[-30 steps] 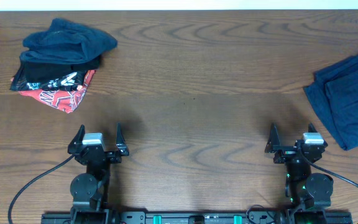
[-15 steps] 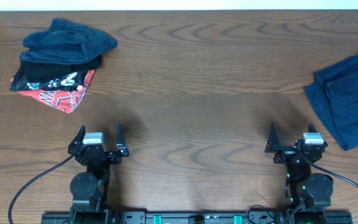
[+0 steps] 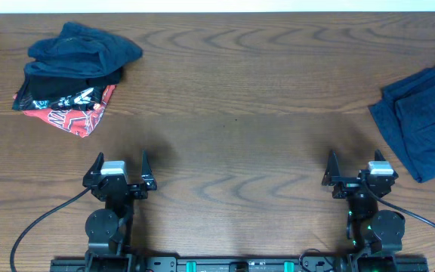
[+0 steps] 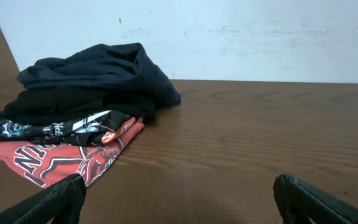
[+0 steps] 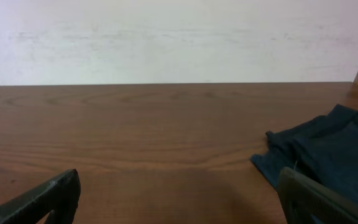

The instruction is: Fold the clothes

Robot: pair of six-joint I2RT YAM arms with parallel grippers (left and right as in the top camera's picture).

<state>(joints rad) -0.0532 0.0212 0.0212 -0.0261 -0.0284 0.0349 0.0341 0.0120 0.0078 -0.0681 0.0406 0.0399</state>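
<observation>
A pile of clothes (image 3: 74,64) lies at the far left of the table: a crumpled navy garment (image 3: 85,47) on top of a black piece and a red printed piece (image 3: 70,112). The pile also shows in the left wrist view (image 4: 86,99). A folded navy garment (image 3: 421,117) lies flat at the right edge and shows in the right wrist view (image 5: 328,155). My left gripper (image 3: 119,168) is open and empty near the front edge, well short of the pile. My right gripper (image 3: 357,170) is open and empty, left of the folded garment.
The wooden table (image 3: 232,113) stretches between the pile and the folded garment. A white wall (image 5: 179,37) stands behind the far edge. Black cables trail from both grippers at the front edge.
</observation>
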